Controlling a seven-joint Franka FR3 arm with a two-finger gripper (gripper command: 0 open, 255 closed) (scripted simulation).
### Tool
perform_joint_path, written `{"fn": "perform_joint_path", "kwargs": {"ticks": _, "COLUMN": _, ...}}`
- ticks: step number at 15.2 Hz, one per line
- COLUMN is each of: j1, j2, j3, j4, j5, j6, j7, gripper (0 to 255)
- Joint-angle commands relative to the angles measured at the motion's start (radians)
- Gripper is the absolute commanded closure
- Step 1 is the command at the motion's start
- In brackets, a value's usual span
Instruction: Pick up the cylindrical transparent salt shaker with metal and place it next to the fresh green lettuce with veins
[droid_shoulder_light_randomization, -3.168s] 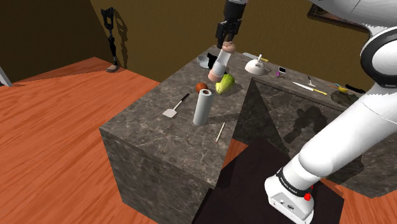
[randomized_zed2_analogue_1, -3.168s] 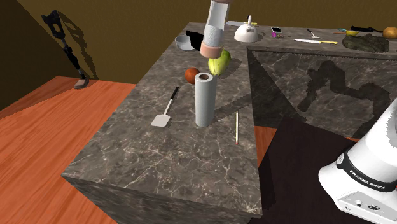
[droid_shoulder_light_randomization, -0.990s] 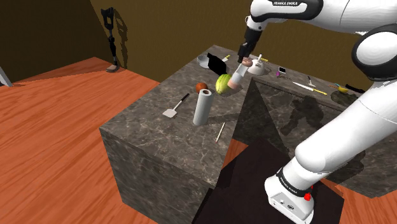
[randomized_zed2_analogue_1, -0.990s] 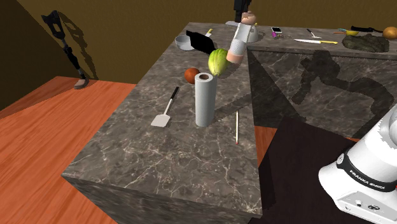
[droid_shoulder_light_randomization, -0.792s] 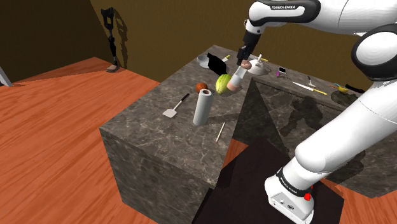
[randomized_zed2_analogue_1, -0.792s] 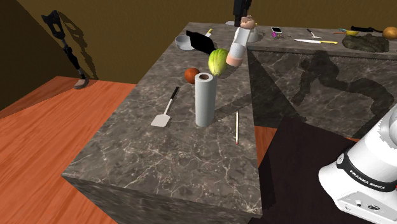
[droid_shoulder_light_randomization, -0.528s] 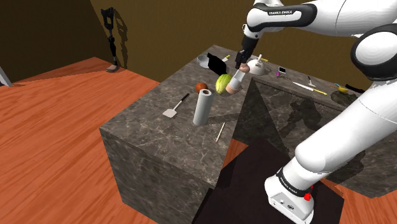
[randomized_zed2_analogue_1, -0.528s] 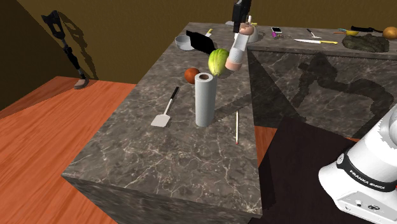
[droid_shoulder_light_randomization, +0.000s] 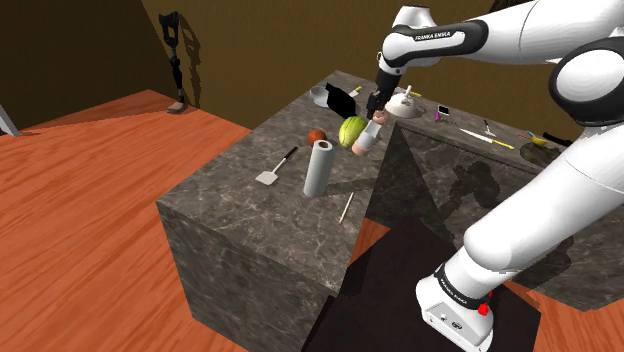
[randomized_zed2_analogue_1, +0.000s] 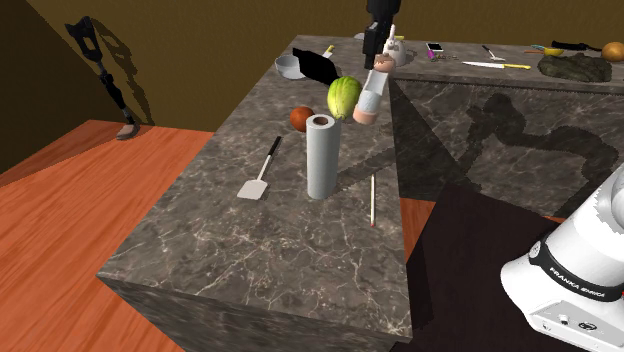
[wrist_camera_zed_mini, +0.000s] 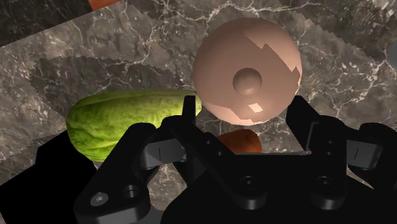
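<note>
The brand name "FRANKA EMIKA" was printed in white capitals on the dark band of the white robot arm's forward link, as seen in the shoulder view. The same wording ran in white along the dark ring at the foot of the arm in the second exterior view. No other text, number or sign was legible.

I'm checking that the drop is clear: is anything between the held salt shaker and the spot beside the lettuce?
Nothing visible does. The tool clasps the tilted salt shaker right beside the lettuce, above the counter. The reddish fruit and the white roll stand apart, on the lettuce's other side.
</note>
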Motion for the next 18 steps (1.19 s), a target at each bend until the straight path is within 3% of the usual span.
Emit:
{"fn": "perform_joint_path", "kwargs": {"ticks": 1, "j1": 0.0, "j2": 0.007, "j3": 0.0, "j4": -0.019, "j5": -0.001, "j6": 0.027, "j7": 0.001, "gripper": 255}}
{"fn": "perform_joint_path", "kwargs": {"ticks": 13, "j1": -0.001, "j2": 0.059, "j3": -0.001, "j4": -0.124, "j5": -0.008, "j6": 0.183, "j7": 0.012, "gripper": 255}}
{"fn": "perform_joint_path", "kwargs": {"ticks": 18, "j1": -0.001, "j2": 0.062, "j3": -0.001, "j4": -0.129, "j5": -0.008, "j6": 0.192, "j7": 0.013, "gripper": 255}}
